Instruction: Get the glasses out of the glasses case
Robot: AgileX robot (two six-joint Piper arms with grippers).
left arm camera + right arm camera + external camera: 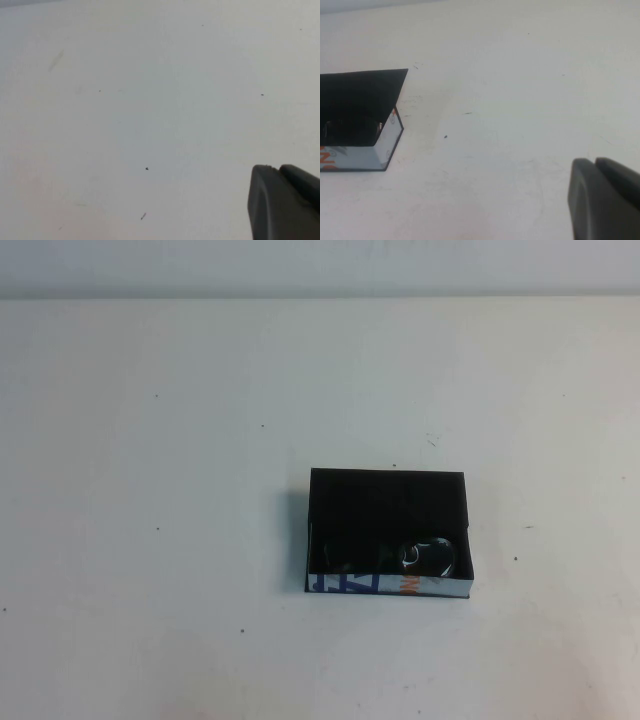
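The glasses case (388,502) is an open black box right of the table's middle, its white printed side (385,585) facing the near edge. The dark glasses (400,556) lie inside against that near side. The case also shows in the right wrist view (360,100), with part of the glasses (350,131) inside. Neither arm shows in the high view. My left gripper (276,170) is shut, empty, over bare table. My right gripper (592,162) is shut, empty, off to one side of the case.
The white table (150,490) has only small dark specks. Its far edge meets a pale wall (320,265) at the back.
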